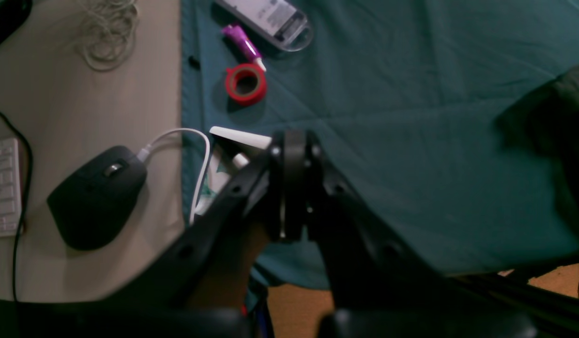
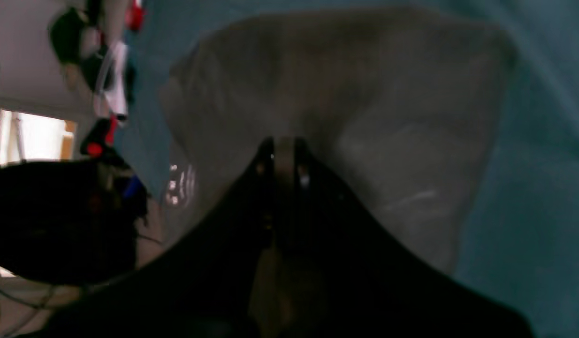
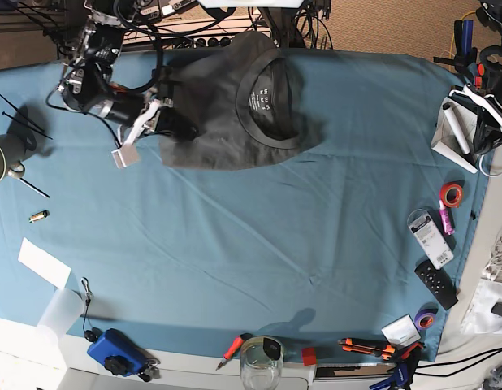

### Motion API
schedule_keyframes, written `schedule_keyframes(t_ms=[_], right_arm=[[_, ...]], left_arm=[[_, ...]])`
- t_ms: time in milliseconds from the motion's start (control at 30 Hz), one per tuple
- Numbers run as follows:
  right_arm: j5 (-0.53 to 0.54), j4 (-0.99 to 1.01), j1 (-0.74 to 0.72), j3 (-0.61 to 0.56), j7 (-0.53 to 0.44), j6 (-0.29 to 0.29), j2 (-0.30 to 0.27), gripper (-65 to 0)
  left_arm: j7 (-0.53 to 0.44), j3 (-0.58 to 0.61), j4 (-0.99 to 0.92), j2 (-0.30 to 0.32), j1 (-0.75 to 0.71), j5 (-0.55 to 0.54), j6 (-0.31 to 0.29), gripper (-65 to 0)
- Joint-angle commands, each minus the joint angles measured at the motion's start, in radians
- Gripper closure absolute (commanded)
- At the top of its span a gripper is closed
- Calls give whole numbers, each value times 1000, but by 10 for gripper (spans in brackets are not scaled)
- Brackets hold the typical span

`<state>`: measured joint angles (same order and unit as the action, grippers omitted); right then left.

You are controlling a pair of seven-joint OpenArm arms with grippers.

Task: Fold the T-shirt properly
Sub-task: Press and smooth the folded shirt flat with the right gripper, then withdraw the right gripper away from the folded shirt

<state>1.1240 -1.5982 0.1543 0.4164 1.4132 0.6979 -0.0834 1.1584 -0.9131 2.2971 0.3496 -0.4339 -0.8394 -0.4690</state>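
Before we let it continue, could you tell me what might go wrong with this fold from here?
1. The T-shirt lies folded at the far table edge, so a pull could drag it off.
2. The right hand, shut beside its sleeve, may snag fabric unevenly.
3. The left hand sits far off near the red tape roll, so it cannot steady the cloth.

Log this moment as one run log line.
stage: T-shirt folded, top of teal cloth | right claw: shut, beside shirt's edge | left claw: shut, empty, over cloth near red tape
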Motion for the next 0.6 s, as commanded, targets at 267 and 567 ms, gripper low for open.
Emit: schedule_keyframes(t_ms=[267,567], right_arm=[[95,-180,-36,79,-17,0,-14,0],[92,-431,95,343,-17,0,-14,0]], left_arm=[[-26,-8,13,16,2,-13,-1,0],[-51,-8,11,16,1,35,0,0]])
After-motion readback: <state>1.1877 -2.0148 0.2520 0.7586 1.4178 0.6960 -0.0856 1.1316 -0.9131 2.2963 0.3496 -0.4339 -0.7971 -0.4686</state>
